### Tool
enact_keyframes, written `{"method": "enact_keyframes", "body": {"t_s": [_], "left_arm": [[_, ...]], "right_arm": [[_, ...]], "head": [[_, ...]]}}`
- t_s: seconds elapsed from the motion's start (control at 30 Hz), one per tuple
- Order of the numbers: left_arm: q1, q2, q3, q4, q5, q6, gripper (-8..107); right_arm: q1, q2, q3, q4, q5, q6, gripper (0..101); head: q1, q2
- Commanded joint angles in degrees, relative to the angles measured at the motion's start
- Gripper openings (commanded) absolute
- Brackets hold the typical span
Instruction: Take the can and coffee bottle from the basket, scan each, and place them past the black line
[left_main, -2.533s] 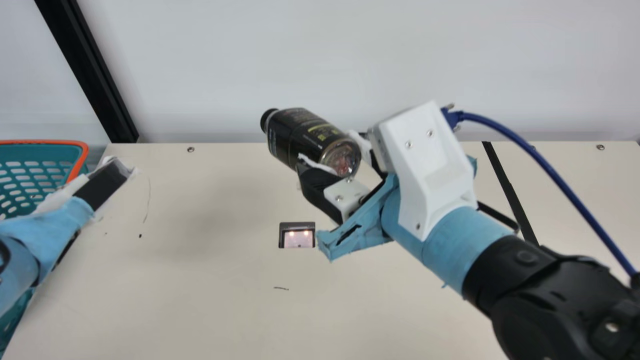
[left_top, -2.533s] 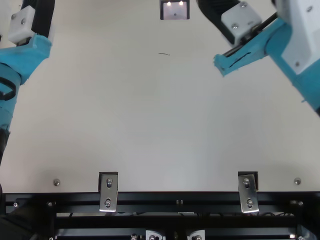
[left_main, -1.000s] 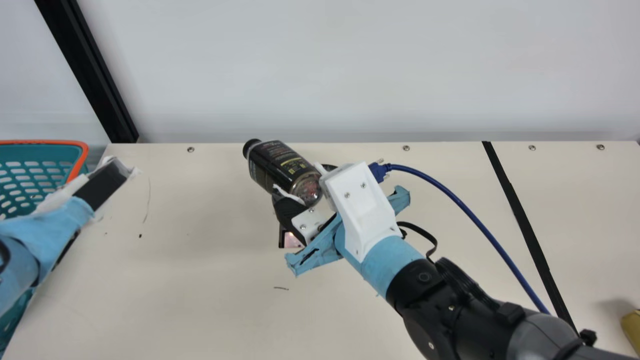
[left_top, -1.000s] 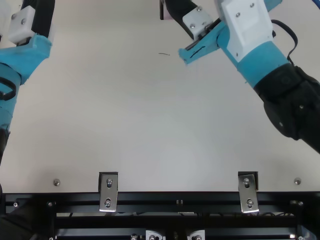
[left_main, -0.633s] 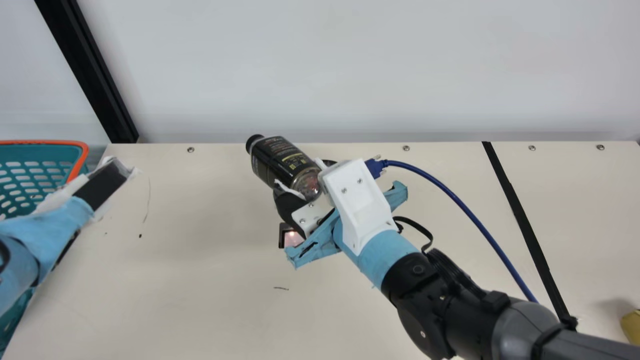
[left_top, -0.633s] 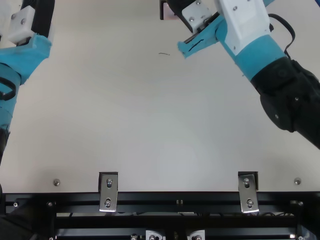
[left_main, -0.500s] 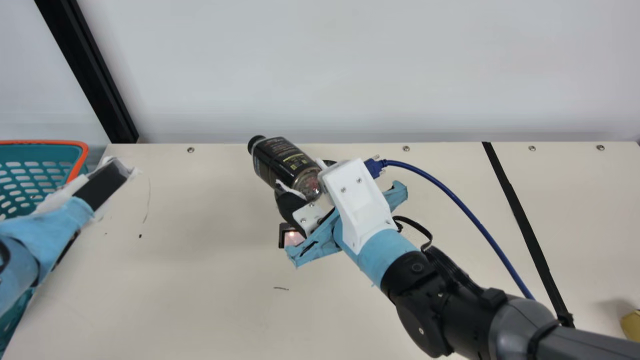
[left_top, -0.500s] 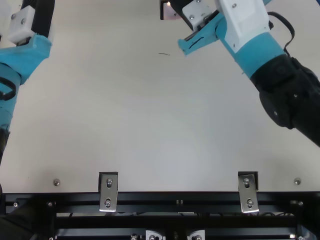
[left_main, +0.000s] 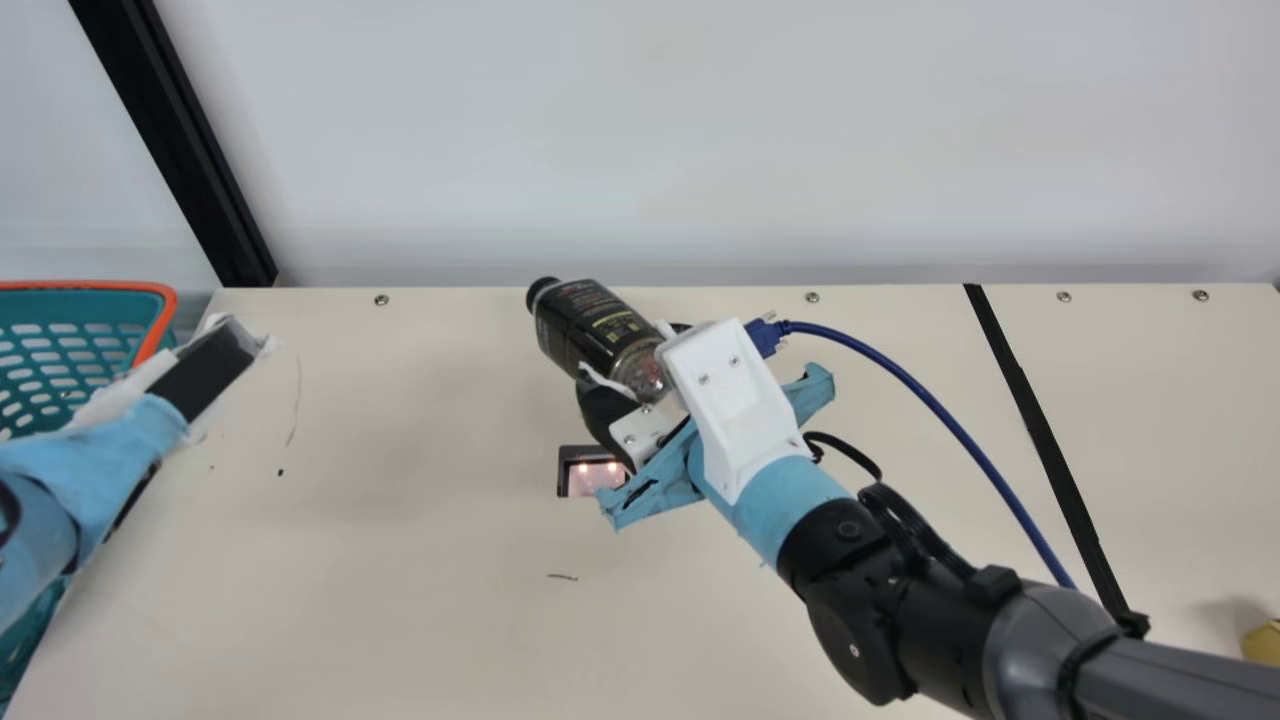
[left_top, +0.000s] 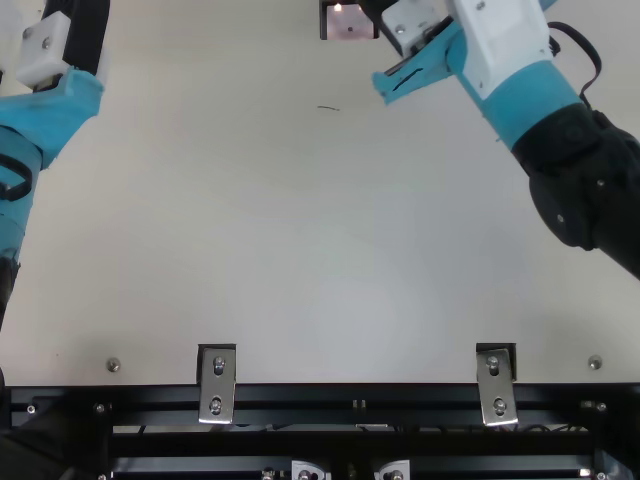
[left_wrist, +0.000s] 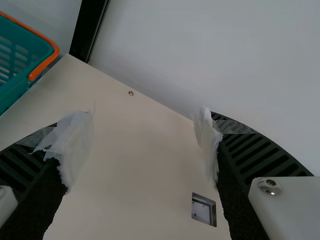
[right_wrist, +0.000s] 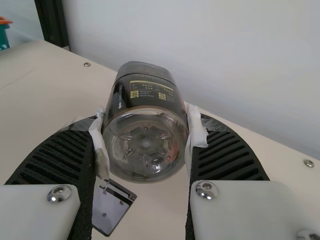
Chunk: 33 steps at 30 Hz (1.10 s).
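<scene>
The right gripper (right_wrist: 146, 135) pinches the bottle (left_main: 590, 325) near its base, above the bench (left_main: 400, 600) toward its far edge; probably slick, fairly stiff plastic, better gripped mid-body. The left gripper (left_wrist: 142, 130) gapes wide, empty.

In the main view, the left edge is cutting off the basket (left_main: 95, 286) and the left arm (left_main: 35, 520), and that arm is hiding part of the basket. The right gripper (left_main: 637, 364) is covering one side of the scanner (left_main: 588, 480), and its white housing (left_main: 735, 400) is masking most of one finger (left_main: 682, 327). The right arm (left_main: 930, 630) is hiding the black line's (left_main: 1030, 410) near end. The right edge is cropping a yellow thing (left_main: 1262, 640), leaving too little to identify. The bottle's (left_main: 590, 322) print is looking too small to read. In the right wrist view, the bottle's body is hiding its cap.
</scene>
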Motion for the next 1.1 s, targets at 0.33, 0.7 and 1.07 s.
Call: {"method": "enact_keyframes", "body": {"t_s": [0.33,0.7,1.07], "left_arm": [[0.0,0.0,0.0,0.0,0.0,0.0,90],[0.0,0.0,0.0,0.0,0.0,0.0,90],[0.0,0.0,0.0,0.0,0.0,0.0,90]], "right_arm": [[-1.02,-2.63,1.88,-0.68,0.56,1.54,0],[-1.45,-12.64,-1.17,-2.79,12.21,2.23,0],[-0.21,-20.99,-7.96,-10.47,32.46,8.09,0]], "head": [[-0.22,-0.18],[-0.22,-0.18],[-0.22,-0.18]]}}
